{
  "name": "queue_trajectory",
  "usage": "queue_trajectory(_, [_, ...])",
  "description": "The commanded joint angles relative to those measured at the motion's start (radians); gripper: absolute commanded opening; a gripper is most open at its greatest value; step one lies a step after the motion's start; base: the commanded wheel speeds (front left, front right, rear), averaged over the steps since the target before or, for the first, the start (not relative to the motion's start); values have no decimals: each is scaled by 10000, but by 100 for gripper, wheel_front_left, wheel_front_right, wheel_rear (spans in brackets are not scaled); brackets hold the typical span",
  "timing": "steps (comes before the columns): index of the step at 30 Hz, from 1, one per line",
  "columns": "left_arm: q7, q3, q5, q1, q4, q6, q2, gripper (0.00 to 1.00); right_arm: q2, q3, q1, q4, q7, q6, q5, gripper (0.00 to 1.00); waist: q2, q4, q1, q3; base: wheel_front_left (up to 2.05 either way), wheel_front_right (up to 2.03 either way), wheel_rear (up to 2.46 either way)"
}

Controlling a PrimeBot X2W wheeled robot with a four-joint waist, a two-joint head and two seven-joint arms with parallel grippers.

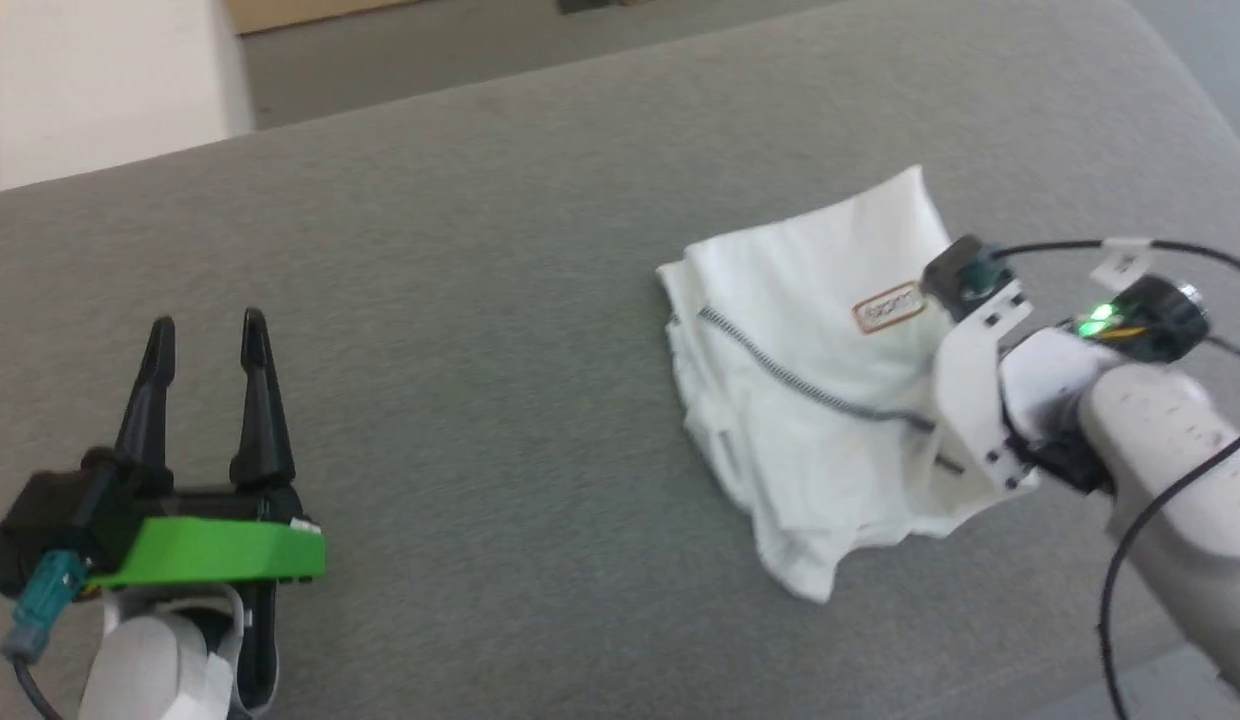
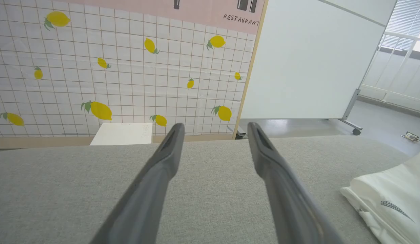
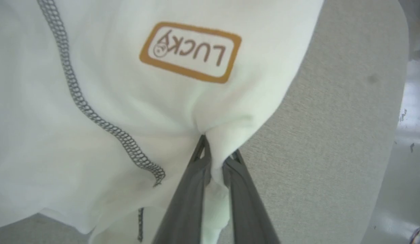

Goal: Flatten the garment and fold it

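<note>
We count one crumpled shirt [image 1: 810, 330] toward the desk's [image 1: 480, 300] right edge, and two tools: our right tool [image 3: 215, 159] pinches a fold of it, and our left tool [image 1: 209, 322] stands wide open, empty.

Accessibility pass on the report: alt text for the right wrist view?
The right end effector is shut on a pinched fold of the white garment, near its tan-framed LUCKY label. A grey surface lies underneath.
</note>
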Motion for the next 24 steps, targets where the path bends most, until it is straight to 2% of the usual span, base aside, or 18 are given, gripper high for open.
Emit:
queue_trajectory(1, [78, -10, 99, -281, -129, 37, 142, 100, -227, -81, -382, 236, -247, -19, 4, 0, -1, -1575, 0, 1207, 0, 0, 0])
queue_trajectory(5, [368, 7, 200, -541, -537, 70, 387, 100, -788, -499, -1018, 951, -988, -19, -228, 0, -1, -1479, 0, 1864, 0, 0, 0])
queue_trajectory(11, [779, 274, 285, -567, -1308, 215, 762, 100, -1528, -1756, -1754, 2119, -1781, -19, -868, 0, -1, -930, 0, 2884, 0, 0, 0])
queue_trajectory(17, [1085, 586, 301, -564, -1989, 326, 1099, 100, -2102, -3815, -2352, 3222, -2275, -19, -1797, 0, -1, -311, 0, 3755, 0, 0, 0])
queue_trajectory(24, [1324, 673, 330, -467, -2459, 416, 1257, 100, -1980, -6485, -2589, 4077, -2801, -19, -3071, 0, -1, 129, 0, 4290, 0, 0, 0])
